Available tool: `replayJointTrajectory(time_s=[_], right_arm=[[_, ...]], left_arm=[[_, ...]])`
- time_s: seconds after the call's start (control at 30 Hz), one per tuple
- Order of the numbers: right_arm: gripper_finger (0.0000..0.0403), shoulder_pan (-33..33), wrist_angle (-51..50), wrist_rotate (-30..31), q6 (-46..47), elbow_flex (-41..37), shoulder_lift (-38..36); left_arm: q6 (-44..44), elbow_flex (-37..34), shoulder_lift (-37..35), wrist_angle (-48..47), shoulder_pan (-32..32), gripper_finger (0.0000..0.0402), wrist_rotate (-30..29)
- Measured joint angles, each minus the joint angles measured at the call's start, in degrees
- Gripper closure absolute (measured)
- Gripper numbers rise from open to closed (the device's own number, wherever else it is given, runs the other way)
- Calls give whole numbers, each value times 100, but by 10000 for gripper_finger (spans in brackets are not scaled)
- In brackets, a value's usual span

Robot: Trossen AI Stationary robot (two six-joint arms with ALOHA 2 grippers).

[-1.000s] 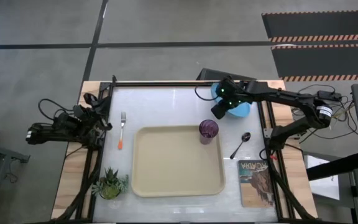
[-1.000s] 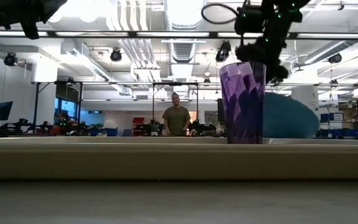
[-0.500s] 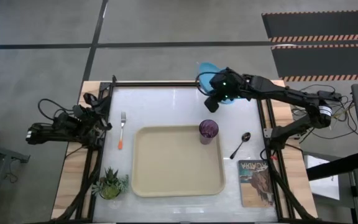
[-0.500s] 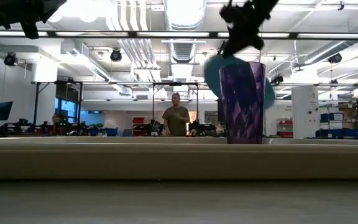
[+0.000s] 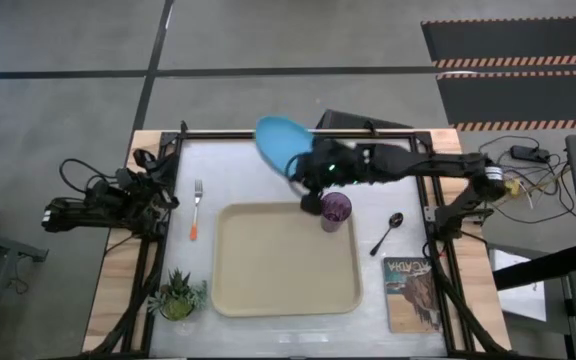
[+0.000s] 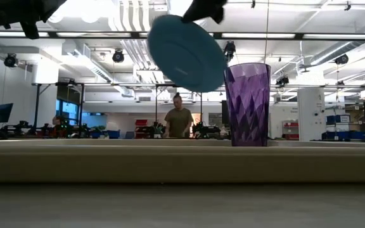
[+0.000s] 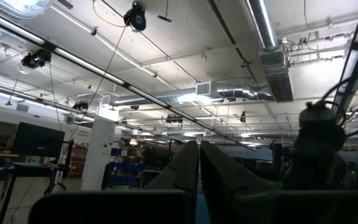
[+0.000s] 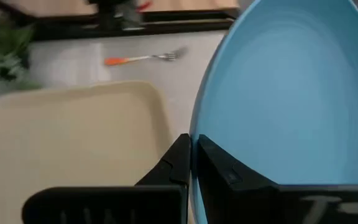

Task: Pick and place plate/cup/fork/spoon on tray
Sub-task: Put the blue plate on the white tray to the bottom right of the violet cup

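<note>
My right gripper (image 5: pixel 308 172) is shut on the light-blue plate (image 5: pixel 280 140), which is lifted above the table's far middle; it also shows in the low view (image 6: pixel 185 52) and the right wrist view (image 8: pixel 284 93). The purple cup (image 5: pixel 335 211) stands on the cream tray (image 5: pixel 268 270) at its far right corner. The orange-handled fork (image 5: pixel 196 208) lies on the table left of the tray. The dark spoon (image 5: pixel 387 232) lies right of the tray. My left gripper (image 7: pixel 199 163) is shut and is held still in the air over the table's left edge. My right gripper pinches the plate's rim (image 8: pixel 194 140) between its two fingers, one finger on each face. The plate is lifted clear of the table and tilted steeply, sticking out beyond the fingers toward the table's far left.
A small potted plant (image 5: pixel 177 297) stands at the near left. A printed book (image 5: pixel 411 292) lies at the near right. A person (image 6: pixel 180 120) stands far off in the room behind the table.
My right gripper has carried the plate up off the table's far right and toward the left, past the cup. The plate has come clear of the table and now hangs tilted above the far edge of the tray.
</note>
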Motion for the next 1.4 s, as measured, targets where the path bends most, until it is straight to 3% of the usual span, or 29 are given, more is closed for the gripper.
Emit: replayJointTrajectory(time_s=[0.23,0.53,0.97,1.4], right_arm=[[394,724,-240,-293,-978,889,854],[394,1429,-1016,-839,-1006,1699,1681],[394,2143,-922,-841,-427,1763,2422],[394,2228,-779,-683,-187,1898,3398]], left_arm=[[2,-15,0,-2,0,402,0],[2,-20,0,-2,2,402,0],[-33,-22,0,-65,0,402,0],[-758,-129,2,-218,-4,402,46]])
